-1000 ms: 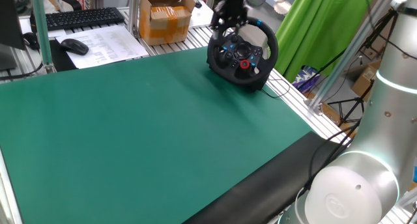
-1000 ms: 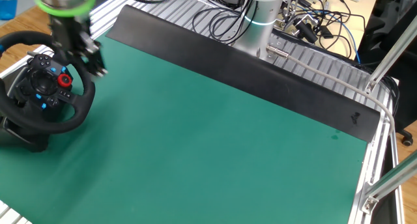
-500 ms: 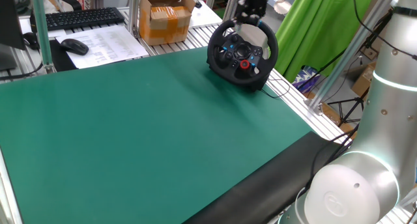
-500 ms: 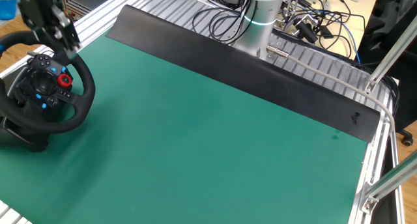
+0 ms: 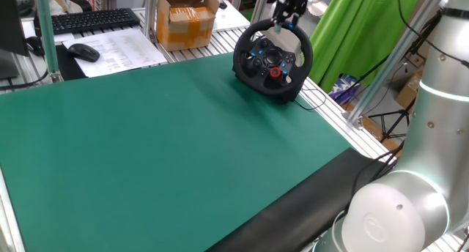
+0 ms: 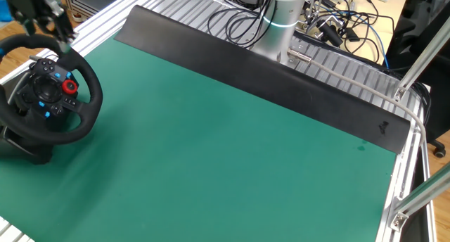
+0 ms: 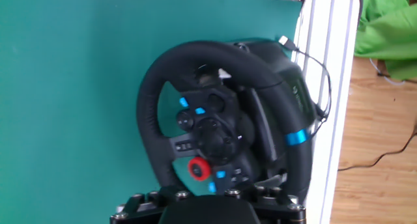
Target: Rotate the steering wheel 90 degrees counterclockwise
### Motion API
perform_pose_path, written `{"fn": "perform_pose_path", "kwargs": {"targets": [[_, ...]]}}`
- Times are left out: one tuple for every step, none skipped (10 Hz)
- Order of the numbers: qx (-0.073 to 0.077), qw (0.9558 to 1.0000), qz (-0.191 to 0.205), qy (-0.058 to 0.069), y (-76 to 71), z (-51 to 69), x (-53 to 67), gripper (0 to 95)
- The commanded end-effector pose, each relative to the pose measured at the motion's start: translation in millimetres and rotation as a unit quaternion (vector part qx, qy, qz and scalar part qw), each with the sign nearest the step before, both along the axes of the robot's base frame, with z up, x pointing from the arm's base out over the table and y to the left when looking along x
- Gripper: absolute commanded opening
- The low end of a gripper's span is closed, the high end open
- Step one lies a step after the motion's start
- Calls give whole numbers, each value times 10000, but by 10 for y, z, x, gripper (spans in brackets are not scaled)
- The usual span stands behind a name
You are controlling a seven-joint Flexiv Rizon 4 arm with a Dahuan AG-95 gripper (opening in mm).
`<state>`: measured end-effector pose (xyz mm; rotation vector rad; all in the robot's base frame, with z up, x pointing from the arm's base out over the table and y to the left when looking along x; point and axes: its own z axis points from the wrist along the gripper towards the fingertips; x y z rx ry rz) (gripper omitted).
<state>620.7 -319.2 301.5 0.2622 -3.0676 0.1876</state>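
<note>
The black steering wheel (image 5: 273,59) stands on its black base at the far right edge of the green mat, with a red dial and blue buttons on its hub. It also shows at the left in the other fixed view (image 6: 46,94). It fills the hand view (image 7: 218,129), where the blue stripe on its rim is at the right. My gripper (image 5: 288,17) hangs just above the wheel's top rim, apart from it, with its fingers spread and empty. It also shows in the other fixed view (image 6: 56,27). In the hand view only the gripper body (image 7: 208,212) shows; the fingertips are hidden.
A cardboard box (image 5: 188,19), a keyboard (image 5: 88,19), a mouse (image 5: 83,52) and papers lie beyond the mat's far edge. An aluminium frame post (image 5: 152,17) stands beside the box. Cables (image 6: 246,27) run behind the arm's base. A green cloth (image 5: 359,32) hangs at the right.
My gripper has moved mostly sideways, to over the wheel's upper rim. The wheel has not visibly turned.
</note>
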Motion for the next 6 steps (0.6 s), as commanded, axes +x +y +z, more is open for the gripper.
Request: {"fn": "perform_pose_path", "kwargs": {"targets": [[-61,9999,105,-12,-53,-24,-24,570],[-53,9999,86,-12,-53,-40,-15,570],[-50,10000,56,-13,-50,-48,-10,570],[-37,10000,-11,17,-42,-126,33,570],[-42,10000,-69,8,-69,-269,94,570],[17,9997,-204,128,-107,-326,102,570]]}}
